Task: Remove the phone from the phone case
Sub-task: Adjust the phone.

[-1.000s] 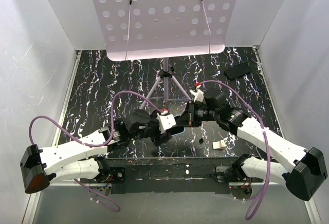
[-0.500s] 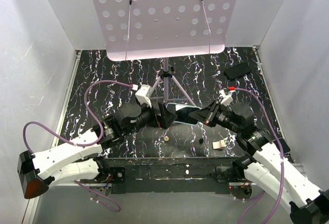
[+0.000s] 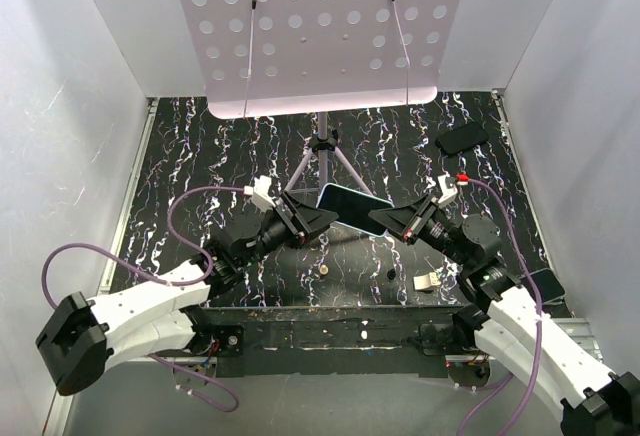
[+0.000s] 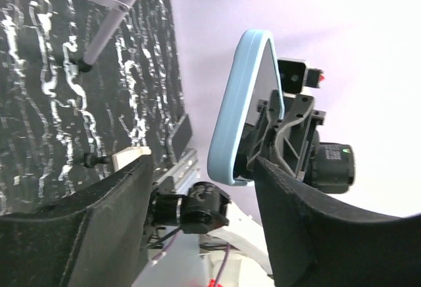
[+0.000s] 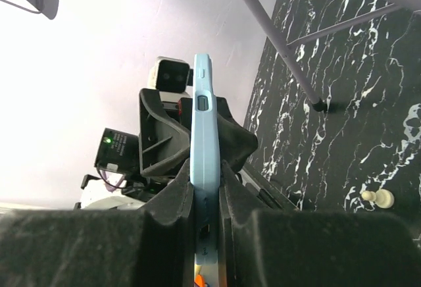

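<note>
Above the worktop (image 3: 190,186) at frame centre, the right claw (image 5: 205,183) is clenching one phone case (image 5: 204,122) edge-on; one phone (image 3: 352,208) is sitting inside, its dark screen in plain view. The left claw (image 3: 318,218) is standing released around the case's end. One black slab (image 3: 462,138) is lying upper right.

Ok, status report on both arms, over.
Right gripper shut on light blue phone case, aloft. Left gripper open astride its end. Black phone not yet out.
</note>
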You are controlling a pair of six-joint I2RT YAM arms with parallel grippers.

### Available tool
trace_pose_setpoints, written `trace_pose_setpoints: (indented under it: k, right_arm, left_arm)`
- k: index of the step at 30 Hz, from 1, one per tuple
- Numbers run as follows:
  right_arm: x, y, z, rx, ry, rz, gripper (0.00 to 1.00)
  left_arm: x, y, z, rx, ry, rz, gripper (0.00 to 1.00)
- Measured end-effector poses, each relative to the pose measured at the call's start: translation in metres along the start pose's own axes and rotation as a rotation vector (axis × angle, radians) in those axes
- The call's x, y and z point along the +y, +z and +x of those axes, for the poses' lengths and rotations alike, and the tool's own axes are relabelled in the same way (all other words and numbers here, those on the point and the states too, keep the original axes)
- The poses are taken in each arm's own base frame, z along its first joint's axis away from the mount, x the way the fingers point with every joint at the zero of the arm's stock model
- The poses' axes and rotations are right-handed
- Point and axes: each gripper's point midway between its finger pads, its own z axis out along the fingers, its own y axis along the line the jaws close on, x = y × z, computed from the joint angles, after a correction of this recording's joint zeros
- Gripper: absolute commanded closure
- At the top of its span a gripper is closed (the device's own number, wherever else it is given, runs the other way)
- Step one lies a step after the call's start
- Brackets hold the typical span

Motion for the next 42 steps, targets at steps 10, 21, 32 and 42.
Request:
trace_pose_setpoints:
  k: [10,21,32,42]
  right_arm:
    - [0.008,0.008,0.009,0.034,0.048,-0.077,0.99]
    - [0.013,0.006,0.03,0.132,-0.026,-0.071,0.41]
    - [0.021,-0.013,0.045,0.417,-0.331,0.031,0.18]
    - [0.028,-0.018,0.082,0.689,-0.341,-0.097,0.8]
  left_arm:
    - [-0.048,0.016,-0.007,-0.031,-0.088,0.275,0.74]
    - [-0.044,0.011,-0.005,-0.011,-0.017,0.364,1.0]
    - [-0.071,-0.02,-0.001,0.158,0.386,0.382,1.0]
    - [-0.07,-0.015,0.028,0.525,0.416,0.43,1.0]
